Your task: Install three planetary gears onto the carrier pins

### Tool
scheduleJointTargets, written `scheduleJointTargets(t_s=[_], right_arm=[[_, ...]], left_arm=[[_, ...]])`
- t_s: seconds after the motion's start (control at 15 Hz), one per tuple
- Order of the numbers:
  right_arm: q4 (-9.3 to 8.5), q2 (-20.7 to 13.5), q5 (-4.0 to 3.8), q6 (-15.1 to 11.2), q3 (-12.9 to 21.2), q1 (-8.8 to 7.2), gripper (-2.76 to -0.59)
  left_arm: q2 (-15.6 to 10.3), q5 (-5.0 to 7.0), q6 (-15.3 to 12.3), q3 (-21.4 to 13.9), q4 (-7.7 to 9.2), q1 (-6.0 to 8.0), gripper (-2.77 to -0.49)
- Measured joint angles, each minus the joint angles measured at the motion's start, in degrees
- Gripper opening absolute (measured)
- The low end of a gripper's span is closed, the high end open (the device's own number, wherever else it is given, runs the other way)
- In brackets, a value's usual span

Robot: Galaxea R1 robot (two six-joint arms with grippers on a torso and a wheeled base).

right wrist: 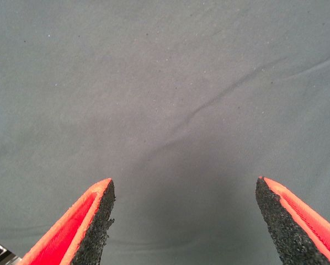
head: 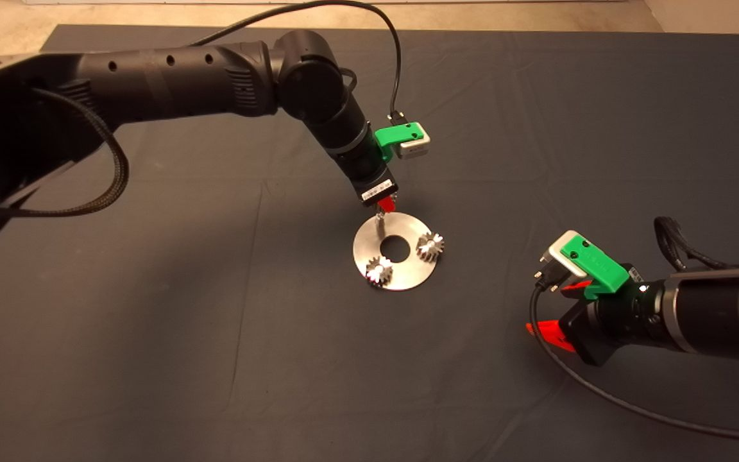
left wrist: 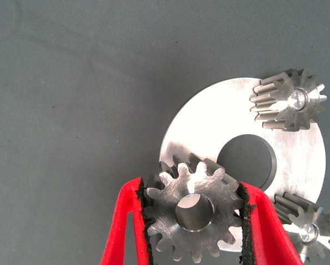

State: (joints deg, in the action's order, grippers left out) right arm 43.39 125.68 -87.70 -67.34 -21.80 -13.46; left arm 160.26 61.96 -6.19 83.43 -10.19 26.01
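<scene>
Over the far edge of the round disc [head: 401, 273], your left gripper [left wrist: 195, 212] is pinching the third gear [left wrist: 193, 212] between its two red fingers [left wrist: 126, 221], one pad pressing on each side of the teeth. In the left wrist view that gear is sitting just over the disc's rim, beside the centre hole [left wrist: 248, 163]. From the head view, a bare pin [head: 380, 222] is standing directly below the gripper, and you cannot tell whether the gear is touching it. Two other gears [head: 430, 246] are already sitting on their pins on the disc, a shiny pin tip showing in each one's middle. Off to the right, your right gripper [right wrist: 184, 221] is hovering over the bare dark mat [head: 151, 333], well apart from the disc, fingers spread wide and holding nothing.
</scene>
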Motion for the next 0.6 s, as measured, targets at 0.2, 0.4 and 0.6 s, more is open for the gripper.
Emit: scheduleJointTargets(t_s=[0.2,0.4,0.6], right_arm=[[-0.37,-0.2,0.00,0.0,0.0,-0.56,-1.47],[-0.48,-0.2,0.00,0.0,0.0,-0.59,-1.47],[-0.63,-0.2,-0.04,0.0,0.0,-0.73,-1.47]], left_arm=[[-0.1,-0.12,0.0,-0.9,-0.22,-1.44,-2.67],[-0.1,-0.20,0.0,-0.9,-0.99,-1.74,-2.67],[-0.1,-0.28,0.0,-0.9,-1.40,-2.10,-2.67]])
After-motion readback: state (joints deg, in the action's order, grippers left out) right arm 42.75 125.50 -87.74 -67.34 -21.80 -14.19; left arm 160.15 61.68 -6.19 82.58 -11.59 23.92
